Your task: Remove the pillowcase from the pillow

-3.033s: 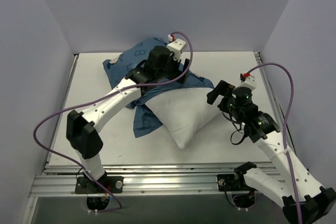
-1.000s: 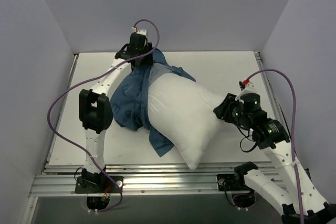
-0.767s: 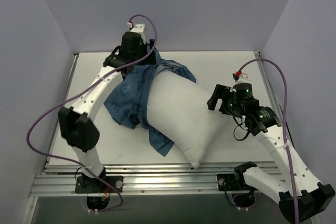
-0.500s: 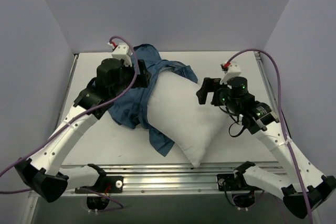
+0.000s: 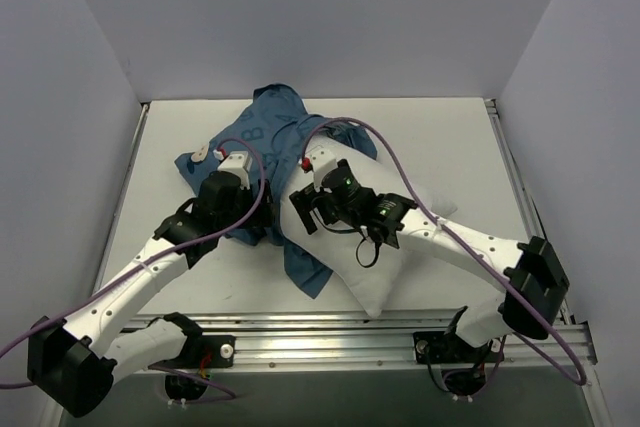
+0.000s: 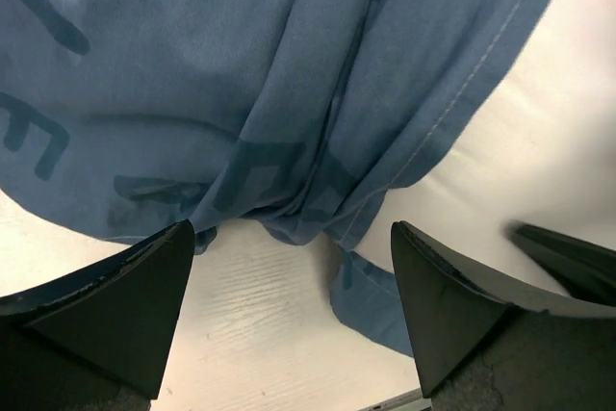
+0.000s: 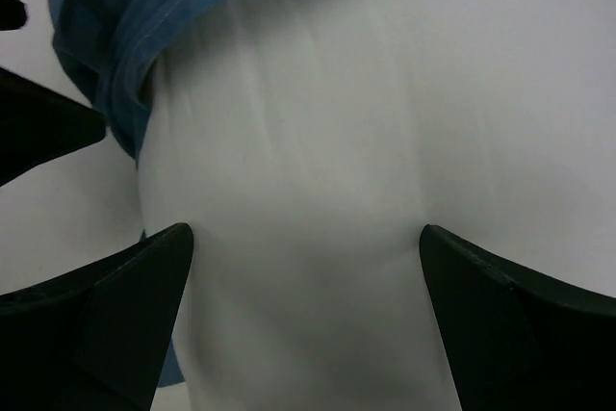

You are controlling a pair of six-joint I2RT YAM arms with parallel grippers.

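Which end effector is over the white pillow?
The right end effector: it frames the white pillow, while the left end effector frames the blue pillowcase.

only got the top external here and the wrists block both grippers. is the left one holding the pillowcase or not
Observer: No. In the left wrist view the left gripper is open and empty, with the bunched pillowcase just ahead of its fingertips.
Operator: and the right one
Observer: The right gripper is open too, facing bare pillow and gripping nothing.
Operator: any cloth near it
Observer: Yes. The pillowcase's stitched edge is bunched against the pillow at the upper left of the right wrist view.
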